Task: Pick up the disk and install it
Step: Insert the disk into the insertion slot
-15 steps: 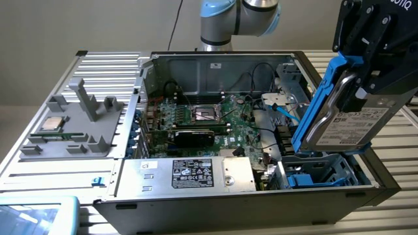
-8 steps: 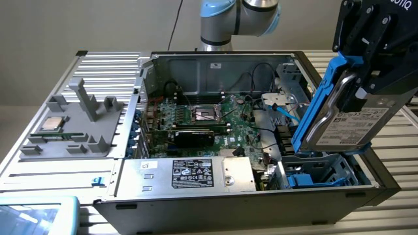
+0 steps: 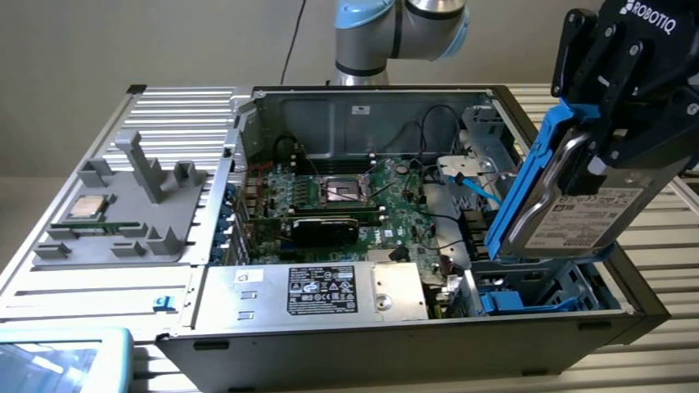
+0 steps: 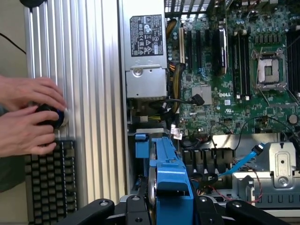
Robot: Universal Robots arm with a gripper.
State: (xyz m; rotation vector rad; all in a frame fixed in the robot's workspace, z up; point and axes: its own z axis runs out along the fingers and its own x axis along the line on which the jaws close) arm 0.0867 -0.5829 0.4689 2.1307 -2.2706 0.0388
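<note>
The disk (image 3: 579, 209), a silver-grey drive with a white label in a bright blue carrier, hangs on edge over the front corner of the open computer case (image 3: 415, 332) at the exterior view's right. My black gripper (image 3: 611, 151) is shut on its upper part. The disk's lower end sits just above the blue drive bay (image 3: 525, 299). In the wrist view the blue carrier edge (image 4: 171, 178) runs out from between my gripper (image 4: 171, 208) fingers toward the blue bay part (image 4: 140, 145).
Inside the case lie the motherboard (image 3: 349, 196), a silver box with a black label (image 3: 317, 291) and a blue cable (image 3: 480, 184). A grey tray with a small silver chip (image 3: 87, 206) sits at the exterior view's left. A person's hands (image 4: 28, 117) rest beside a keyboard (image 4: 51, 183).
</note>
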